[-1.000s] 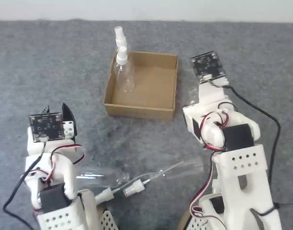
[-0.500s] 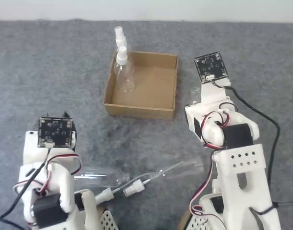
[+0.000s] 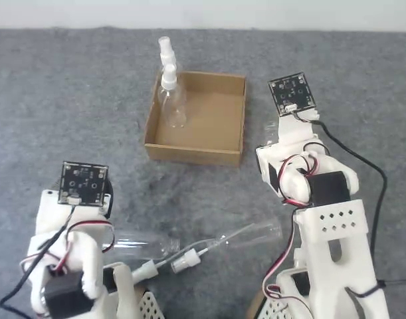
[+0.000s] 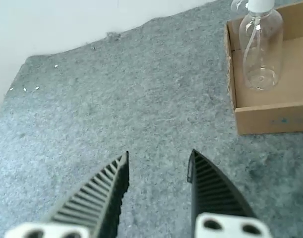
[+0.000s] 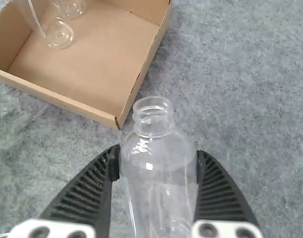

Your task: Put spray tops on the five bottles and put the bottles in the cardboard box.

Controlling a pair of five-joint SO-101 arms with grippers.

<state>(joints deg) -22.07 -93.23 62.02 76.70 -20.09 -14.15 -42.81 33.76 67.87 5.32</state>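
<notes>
My right gripper (image 5: 156, 157) is shut on a clear bottle (image 5: 156, 148) with a bare open neck, held just outside the near right corner of the cardboard box (image 5: 91, 64). Two clear bottles (image 3: 171, 100) with white spray tops stand in the far left corner of the box (image 3: 209, 129). My left gripper (image 4: 158, 156) is open with nothing in it, well above bare carpet, left of the box (image 4: 270, 116). Between the arm bases a clear bottle (image 3: 141, 244) lies on its side, with a second one (image 3: 257, 233) to its right. Two loose white spray tops (image 3: 183, 261) lie by them.
Grey carpet (image 3: 76, 100) covers the table, bare to the left and right of the box. The left arm's base (image 3: 70, 279) and the right arm's base (image 3: 335, 246) stand at the front edge, close beside the lying bottles.
My left arm has drawn back toward the front of the table, its camera board now lower in the high view. My right arm barely moved with the bottle, then held still.
</notes>
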